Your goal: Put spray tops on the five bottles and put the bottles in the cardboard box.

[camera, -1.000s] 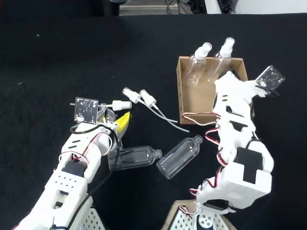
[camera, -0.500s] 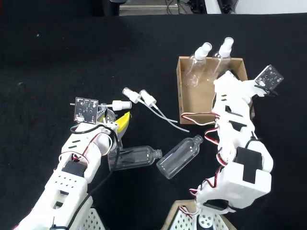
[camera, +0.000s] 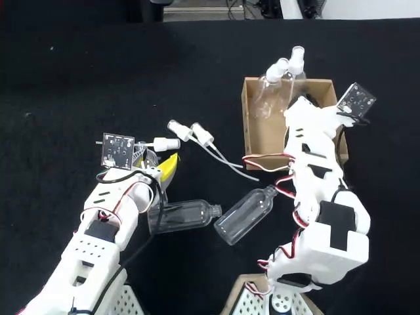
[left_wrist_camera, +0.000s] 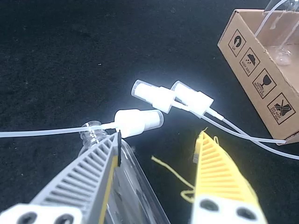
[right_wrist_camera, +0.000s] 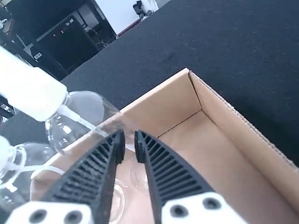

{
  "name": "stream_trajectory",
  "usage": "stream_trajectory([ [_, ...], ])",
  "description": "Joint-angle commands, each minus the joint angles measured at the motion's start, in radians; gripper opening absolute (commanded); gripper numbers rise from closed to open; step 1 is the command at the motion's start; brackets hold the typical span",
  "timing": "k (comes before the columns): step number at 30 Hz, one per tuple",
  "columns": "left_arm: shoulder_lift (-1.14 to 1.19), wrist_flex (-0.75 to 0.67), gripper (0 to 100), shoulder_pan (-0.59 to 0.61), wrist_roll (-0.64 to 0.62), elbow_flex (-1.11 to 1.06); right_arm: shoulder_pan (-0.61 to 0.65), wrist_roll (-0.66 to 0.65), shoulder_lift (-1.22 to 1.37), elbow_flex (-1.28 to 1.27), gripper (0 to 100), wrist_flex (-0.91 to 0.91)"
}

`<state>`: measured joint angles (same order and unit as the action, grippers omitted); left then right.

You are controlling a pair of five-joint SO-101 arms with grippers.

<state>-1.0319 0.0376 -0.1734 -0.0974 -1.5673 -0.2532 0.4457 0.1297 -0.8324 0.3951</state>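
Two capped bottles lean in the cardboard box (camera: 262, 141): one (camera: 266, 98) at its far left, the other (camera: 293, 77) tilted against it. Over the box, my right gripper (right_wrist_camera: 128, 137) is shut with nothing between its black fingers, the tips at the tilted bottle (right_wrist_camera: 88, 114). My left gripper (camera: 156, 163) is at the table's left, open over an uncapped bottle (left_wrist_camera: 93, 133) that lies along the grey finger. Three loose spray tops (camera: 165, 143) (camera: 178, 129) (camera: 202, 134) lie just beyond it. Two other uncapped bottles (camera: 187, 215) (camera: 246, 213) lie on the cloth.
The table is covered in black cloth (camera: 79, 79). The box floor (right_wrist_camera: 224, 154) is bare on its near side. Two of the spray tops' long thin tubes (camera: 230, 164) trail toward the box's near corner.
My right gripper has swung left over the box. The right-hand capped bottle has tipped left against the other one. The left arm has not moved.
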Motion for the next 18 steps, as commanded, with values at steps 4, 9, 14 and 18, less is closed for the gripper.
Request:
stream_trajectory([
  [4,-0.021,-0.025,25,-0.004,-0.006,0.015,0.006,-0.012,-0.019,0.007,1.1,0.028],
  [9,-0.021,-0.025,25,-0.004,-0.006,0.015,-0.035,-0.011,-0.091,-0.042,1.1,0.028],
  [14,-0.023,-0.025,25,-0.004,-0.006,0.015,-0.031,-0.009,-0.160,-0.099,1.1,0.028],
  [18,-0.023,-0.025,25,-0.004,-0.006,0.015,-0.035,-0.009,-0.162,-0.097,1.1,0.028],
])
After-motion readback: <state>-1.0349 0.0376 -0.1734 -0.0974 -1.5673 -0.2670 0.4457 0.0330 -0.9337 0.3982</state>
